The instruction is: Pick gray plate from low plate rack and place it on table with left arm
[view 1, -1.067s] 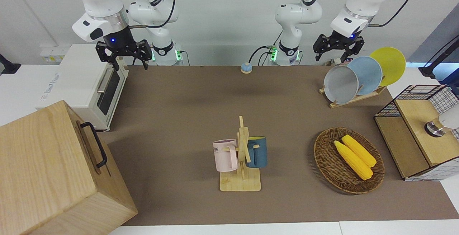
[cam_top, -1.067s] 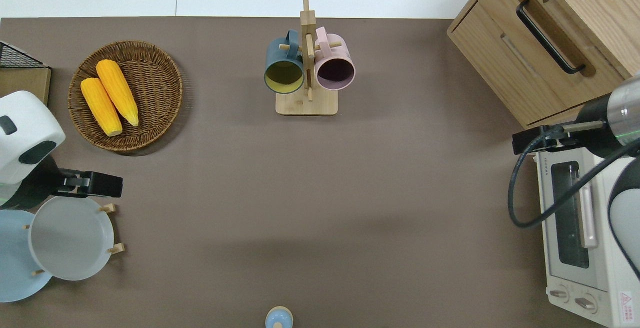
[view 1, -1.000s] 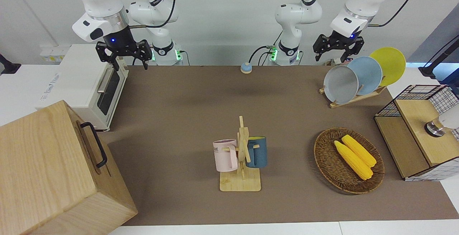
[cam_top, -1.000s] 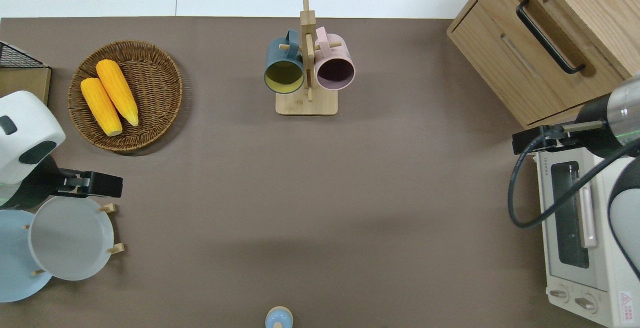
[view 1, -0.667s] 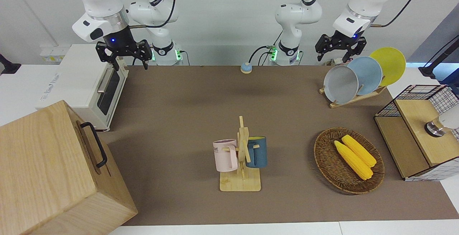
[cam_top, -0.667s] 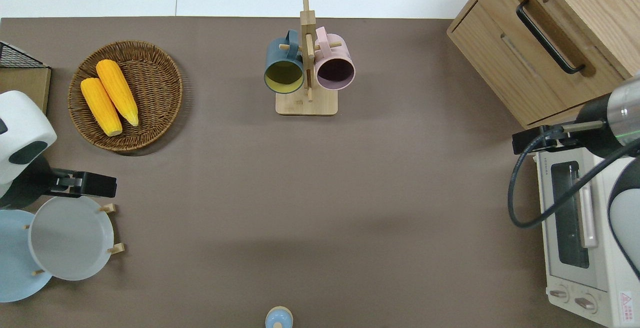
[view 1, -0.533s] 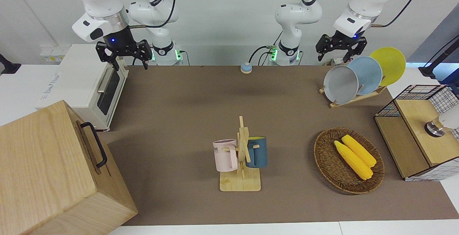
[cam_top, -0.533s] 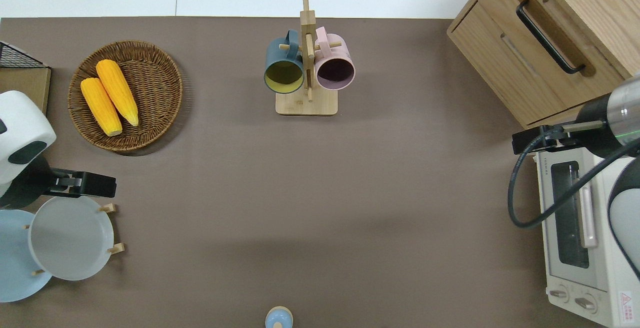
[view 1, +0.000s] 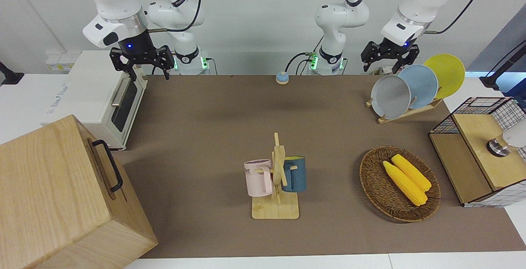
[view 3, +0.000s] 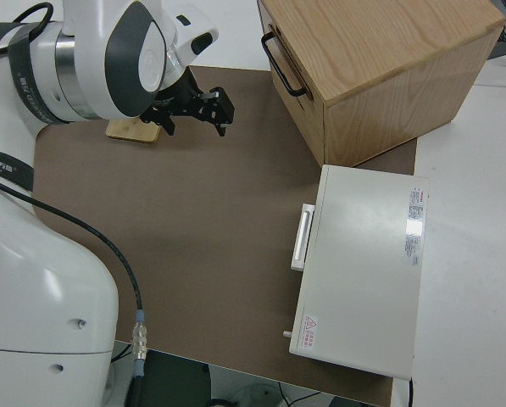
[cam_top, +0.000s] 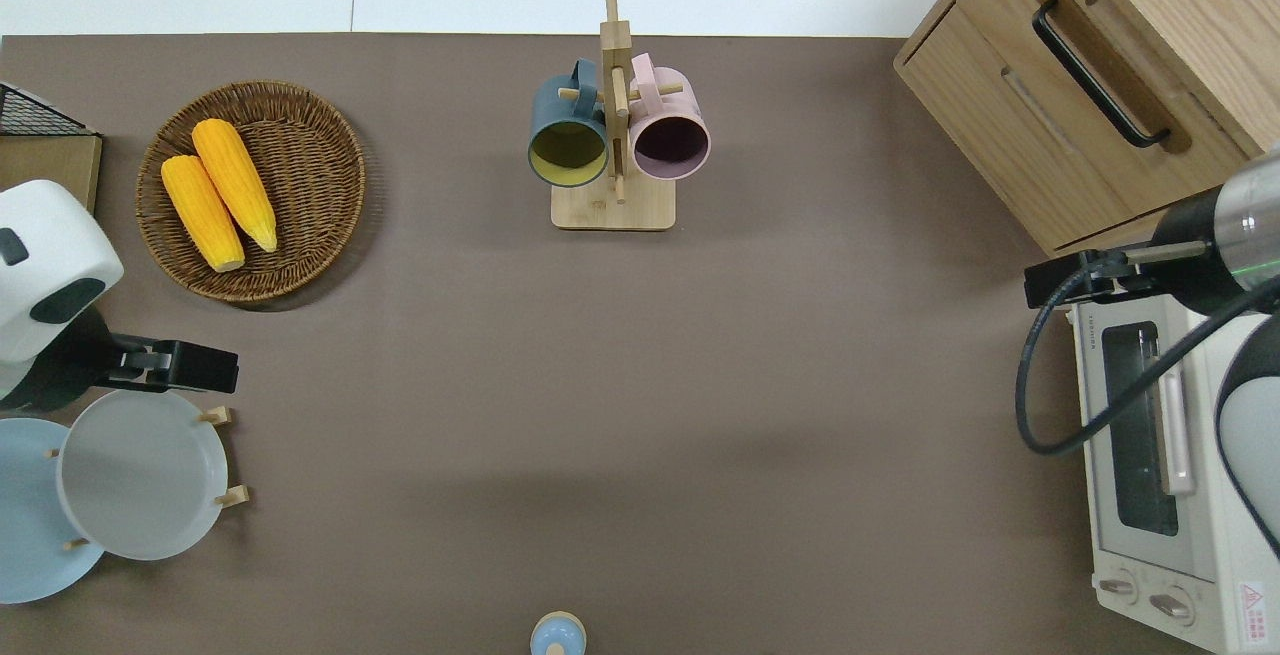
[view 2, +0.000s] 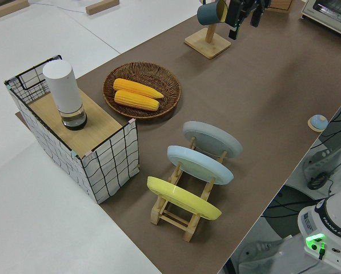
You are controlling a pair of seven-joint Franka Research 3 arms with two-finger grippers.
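The gray plate leaned on edge in the low plate rack on the desk, toward the left arm's end. My left gripper hung above the plate's upper rim, fingers spread wide and empty. The arm hid part of the rack overhead. The right arm was parked.

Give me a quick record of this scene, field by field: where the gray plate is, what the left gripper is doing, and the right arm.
gray plate: standing tilted in the low plate rack, at the end slot toward the table's middle
neighbor plates: light-blue plate next, then yellow plate
left gripper: open, holding nothing, in the air over the table well above the gray plate's rim
right gripper: open; arm parked
task stage: plate not yet grasped
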